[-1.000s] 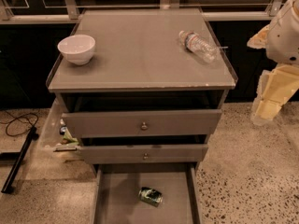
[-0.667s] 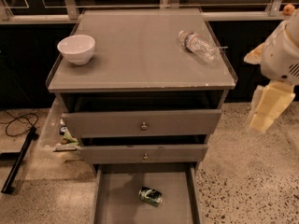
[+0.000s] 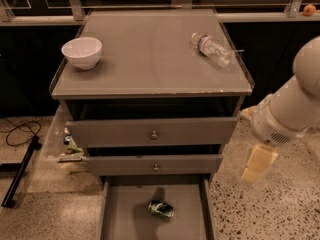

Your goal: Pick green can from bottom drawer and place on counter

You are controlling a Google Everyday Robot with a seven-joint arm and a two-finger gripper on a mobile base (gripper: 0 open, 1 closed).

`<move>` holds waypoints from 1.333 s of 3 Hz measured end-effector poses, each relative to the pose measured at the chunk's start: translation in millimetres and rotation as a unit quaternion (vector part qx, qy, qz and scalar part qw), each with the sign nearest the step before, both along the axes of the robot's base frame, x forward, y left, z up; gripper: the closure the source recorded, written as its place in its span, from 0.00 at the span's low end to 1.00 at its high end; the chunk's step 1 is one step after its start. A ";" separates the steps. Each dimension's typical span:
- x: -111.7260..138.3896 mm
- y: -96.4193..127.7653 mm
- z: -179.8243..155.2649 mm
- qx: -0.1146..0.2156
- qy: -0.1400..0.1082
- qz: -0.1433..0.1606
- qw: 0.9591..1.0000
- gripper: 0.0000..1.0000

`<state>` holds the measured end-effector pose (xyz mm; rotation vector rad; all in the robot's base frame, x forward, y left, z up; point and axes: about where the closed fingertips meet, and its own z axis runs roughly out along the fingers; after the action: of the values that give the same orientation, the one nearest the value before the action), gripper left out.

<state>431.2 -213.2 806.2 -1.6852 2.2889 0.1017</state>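
The green can (image 3: 161,209) lies on its side on the floor of the open bottom drawer (image 3: 125,216), near the middle. The grey counter (image 3: 150,64) is the cabinet's top. My gripper (image 3: 258,164) hangs from the white arm (image 3: 292,109) to the right of the cabinet, above the speckled floor. It is at about the height of the middle drawer, up and to the right of the can and well apart from it. It holds nothing that I can see.
A white bowl (image 3: 81,52) stands at the counter's left and a clear plastic water bottle (image 3: 212,48) lies at its back right. Two knobbed drawers (image 3: 154,133) above are slightly open. Clutter (image 3: 70,146) and a cable (image 3: 17,131) lie left of the cabinet.
The arm has come down and leftward, bringing the gripper lower beside the cabinet's right side. The can, bowl and bottle have not moved.
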 end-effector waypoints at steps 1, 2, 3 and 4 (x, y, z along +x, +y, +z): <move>-2.1 -1.1 -72.9 0.001 0.011 -0.005 1.000 0.00; -1.3 -4.6 -143.9 0.018 0.024 -0.020 0.999 0.00; -1.3 -4.6 -144.0 0.018 0.024 -0.020 0.999 0.00; -1.9 0.9 -183.9 0.048 0.044 -0.027 0.998 0.00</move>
<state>429.3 -212.2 622.3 -1.5990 2.3517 0.2745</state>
